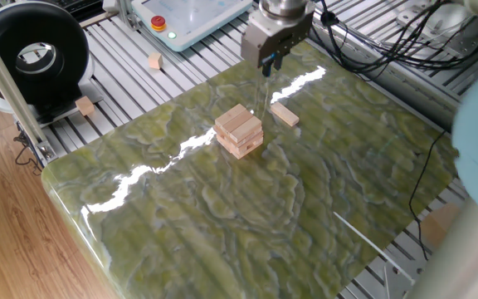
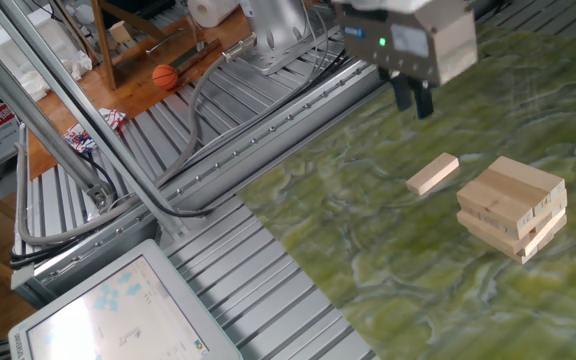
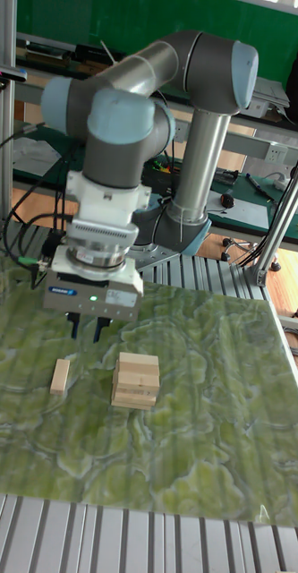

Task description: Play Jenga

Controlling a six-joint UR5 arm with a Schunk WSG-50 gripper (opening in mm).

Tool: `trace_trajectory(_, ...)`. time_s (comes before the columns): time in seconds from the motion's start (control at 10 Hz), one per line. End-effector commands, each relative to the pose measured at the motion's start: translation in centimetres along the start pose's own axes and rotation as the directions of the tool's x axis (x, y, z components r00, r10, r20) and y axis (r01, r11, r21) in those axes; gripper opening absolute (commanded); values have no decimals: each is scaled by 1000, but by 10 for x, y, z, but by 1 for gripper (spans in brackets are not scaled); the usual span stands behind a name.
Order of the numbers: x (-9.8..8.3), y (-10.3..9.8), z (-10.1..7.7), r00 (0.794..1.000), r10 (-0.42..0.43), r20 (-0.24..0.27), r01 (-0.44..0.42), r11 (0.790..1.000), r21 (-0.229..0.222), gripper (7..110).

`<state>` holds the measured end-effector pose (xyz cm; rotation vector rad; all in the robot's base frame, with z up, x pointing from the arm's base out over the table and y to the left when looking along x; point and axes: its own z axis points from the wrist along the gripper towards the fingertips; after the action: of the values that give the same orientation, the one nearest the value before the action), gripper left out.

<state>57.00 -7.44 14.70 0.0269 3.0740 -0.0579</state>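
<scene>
The gripper (image 2: 415, 98) hangs above the green marbled table (image 1: 222, 224), raised well clear of the blocks. Its fingers stand close together with only a narrow gap between them, and they hold nothing.

A single block (image 2: 433, 173) lies flat on the table almost directly below the gripper. In the tall fixed view the gripper (image 3: 86, 328) sits above and slightly right of this block (image 3: 59, 376). The block's long axis runs near-to-far in that view; in the other fixed view it slants up to the right.

The Jenga tower (image 3: 135, 380) stands just beside the single block, to its right in the tall fixed view, apart from it and not touching.

The tower (image 2: 513, 208) consists of pale wooden oblong blocks in crossed layers. One lower block protrudes at the near right corner, and the layers sit slightly askew. Some of the blocks bear small dark printed marks.

Any return to the single block calls for a straight descent, with the fingers closing on its long sides.
</scene>
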Motion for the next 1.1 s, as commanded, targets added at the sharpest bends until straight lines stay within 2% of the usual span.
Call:
trace_trajectory(0.0, 7, 29, -38, 998, 64, 23, -64, 998, 3, 22)
trace_trajectory(0.1, 12, 39, -45, 997, 73, 22, -73, 997, -5, 22)
trace_trajectory(0.2, 18, 52, -52, 996, 82, 21, -82, 996, -18, 7)
trace_trajectory(0.5, 27, 85, -64, 996, 87, -3, -87, 995, -39, 7)
trace_trajectory(0.7, 27, 105, -67, 997, 82, -7, -82, 993, -80, 7)
trace_trajectory(0.8, 26, 112, -67, 996, 85, -2, -84, 992, -96, 7)
trace_trajectory(1.0, 26, 110, -66, 997, 79, -6, -79, 993, -88, 7)
